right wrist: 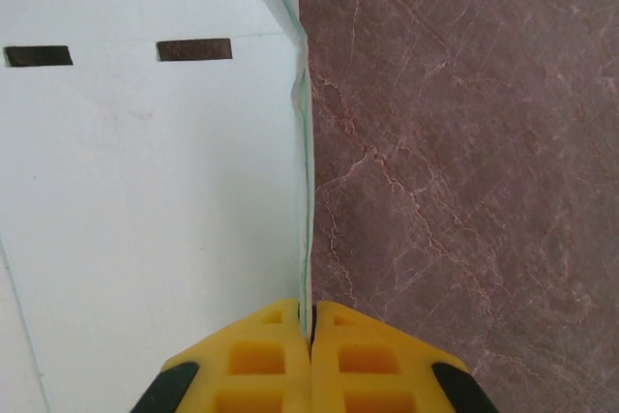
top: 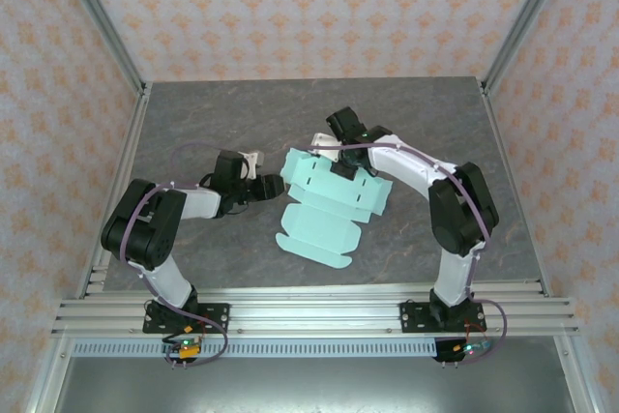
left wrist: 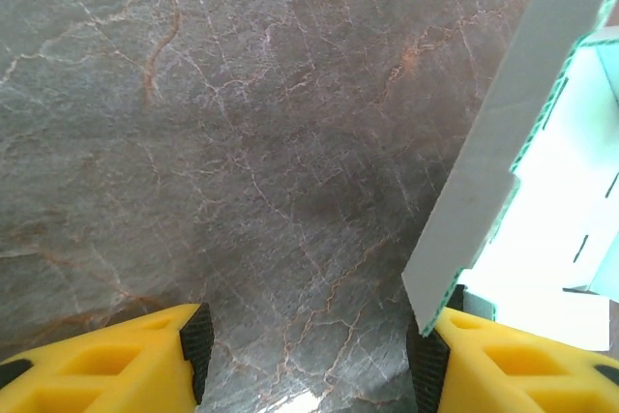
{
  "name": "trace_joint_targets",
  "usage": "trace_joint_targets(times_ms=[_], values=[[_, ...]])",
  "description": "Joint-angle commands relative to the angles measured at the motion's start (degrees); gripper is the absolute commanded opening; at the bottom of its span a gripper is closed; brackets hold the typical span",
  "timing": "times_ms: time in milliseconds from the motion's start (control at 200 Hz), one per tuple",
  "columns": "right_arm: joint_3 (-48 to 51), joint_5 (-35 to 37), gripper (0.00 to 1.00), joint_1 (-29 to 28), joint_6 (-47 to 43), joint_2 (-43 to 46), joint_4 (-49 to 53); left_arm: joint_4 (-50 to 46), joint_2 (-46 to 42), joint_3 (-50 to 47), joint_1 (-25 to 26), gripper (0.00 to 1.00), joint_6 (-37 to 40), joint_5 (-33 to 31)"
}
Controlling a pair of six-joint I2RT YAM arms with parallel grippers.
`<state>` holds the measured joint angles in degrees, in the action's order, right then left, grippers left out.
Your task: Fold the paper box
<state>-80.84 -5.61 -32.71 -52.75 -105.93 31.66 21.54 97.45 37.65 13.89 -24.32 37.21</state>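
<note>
The left claw (left wrist: 309, 350) gapes wide beside the tilted paper box (left wrist: 503, 142).

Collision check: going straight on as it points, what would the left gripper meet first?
The left gripper would probably meet the paper box, its raised flap by one fingertip; else bare table. Depth unclear.

Dark grey marble-pattern table (top: 193, 123), thin reddish-brown veins across surface. Pale mint paper box (top: 324, 224) lies near centre: die-cut sheet with slots and tabs, near part flat on table, left-side flap tilted up off surface.
</note>
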Motion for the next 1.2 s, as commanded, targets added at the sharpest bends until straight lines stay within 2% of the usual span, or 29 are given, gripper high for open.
trace_joint_targets(times_ms=[0, 100, 195, 335, 506, 596, 706, 851, 961, 1196], values=[[0.05, -1.23, 0.0, 0.0, 0.08, 2.83, -0.69, -0.34, 0.37, -0.48, 0.33, 0.58, 2.89, 1.11], [-0.29, -2.5, 0.0, -0.05, 0.2, 2.92, 0.25, 0.57, 0.12, -0.1, 1.49, 0.58, 3.13, 3.26], [-0.08, -3.2, 0.0, -0.22, 0.71, 2.88, -0.56, -2.6, 0.92, 2.01, 3.89, 0.58, 5.48, 3.16], [0.71, -0.94, 0.0, -1.47, -0.24, 2.37, -0.44, 2.69, 2.76, 1.65, 4.17, 0.58, 0.34, 4.66], [4.31, -0.65, 0.0, -2.1, -1.73, 3.76, -2.82, 3.33, 5.05, 2.4, 4.38, 0.58, -0.82, 4.05], [10.23, -2.38, 0.0, -2.35, -8.1, 6.89, -8.03, 5.35, 5.34, 1.33, 4.37, 0.58, -1.55, 3.16], [17.08, -1.09, 0.0, -3.2, -12.47, 10.61, -18.28, 6.11, 5.93, 0.94, 4.35, 0.58, -1.43, 3.57], [18.6, 2.13, 0.0, -4.25, -17.48, 10.09, -20.97, 8.98, 4.9, -0.59, 4.94, 0.58, 0.4, 5.32], [18.18, 2.8, 0.0, -4.56, -18.02, 9.7, -21.04, 12.26, 2.86, -2.61, 4.99, 0.58, 0.66, 6.46], [20.87, 3.63, 0.03, -4.6, -22.91, 10.44, -28.51, 14.2, -1.45, -5.87, 4.92, 0.57, 1.34, 4.01]])
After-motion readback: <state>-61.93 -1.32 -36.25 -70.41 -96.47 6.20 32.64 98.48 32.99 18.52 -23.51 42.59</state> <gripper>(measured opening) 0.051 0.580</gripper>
